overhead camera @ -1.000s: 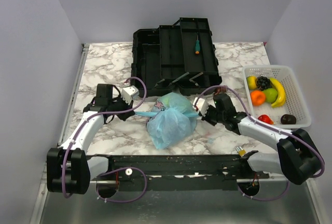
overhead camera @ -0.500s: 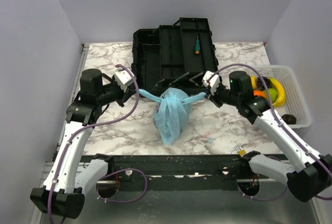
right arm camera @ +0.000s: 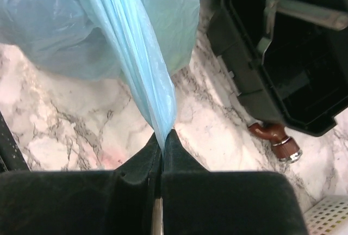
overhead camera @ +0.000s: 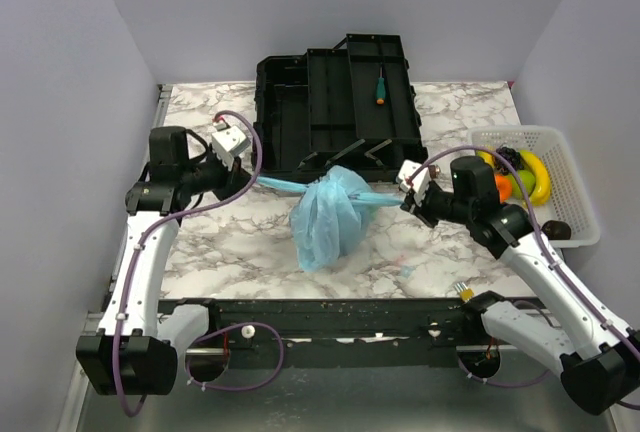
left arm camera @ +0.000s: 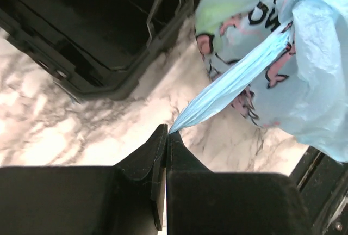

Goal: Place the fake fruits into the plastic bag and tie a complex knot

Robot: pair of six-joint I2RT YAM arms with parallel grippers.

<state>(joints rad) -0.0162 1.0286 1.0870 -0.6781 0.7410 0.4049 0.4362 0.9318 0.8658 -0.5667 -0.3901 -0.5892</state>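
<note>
The light-blue plastic bag [overhead camera: 325, 217] hangs above the marble table between both arms, bunched at its top [overhead camera: 340, 185]. Two stretched tails run left and right from it. My left gripper [overhead camera: 250, 180] is shut on the left tail [left arm camera: 228, 85]. My right gripper [overhead camera: 402, 200] is shut on the right tail [right arm camera: 141, 66]. The bag's pink and dark print shows in the left wrist view [left arm camera: 255, 23]. Fake fruits, a banana [overhead camera: 538, 176], an orange [overhead camera: 500, 184] and grapes [overhead camera: 508, 158], lie in the white mesh basket [overhead camera: 578, 192].
A black open toolbox [overhead camera: 335, 102] stands just behind the bag, with a green-handled screwdriver [overhead camera: 380, 87] on it. A brown object [right arm camera: 274, 140] lies on the table by the toolbox. The basket stands at the right edge.
Both grippers have lifted, keeping the two tails stretched sideways. The bag rose off the table and its top bunched tighter.
</note>
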